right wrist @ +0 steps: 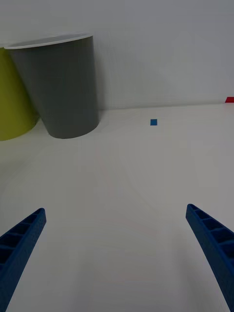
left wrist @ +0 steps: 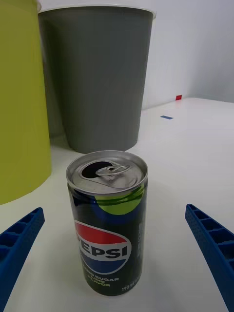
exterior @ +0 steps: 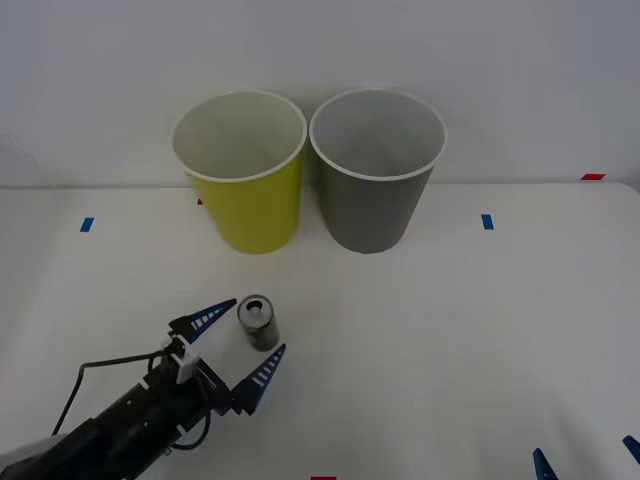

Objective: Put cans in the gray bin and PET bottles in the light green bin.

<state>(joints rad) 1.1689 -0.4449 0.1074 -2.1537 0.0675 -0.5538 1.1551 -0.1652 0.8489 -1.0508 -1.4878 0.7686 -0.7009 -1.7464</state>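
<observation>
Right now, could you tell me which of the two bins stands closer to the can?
The light green bin, left of the gray bin; the can stands nearly straight before it.

A broad white matte table (exterior: 480, 330) fills the lower part of the front view and runs back to a plain pale grey-white wall (exterior: 520, 60). Small blue tape squares sit on the tabletop, one at the left (exterior: 86, 224) and one at the right (exterior: 487, 221). A small red tape marker (exterior: 593, 177) lies at the far right edge where table meets wall. The light is soft and even, with faint shadows.
</observation>
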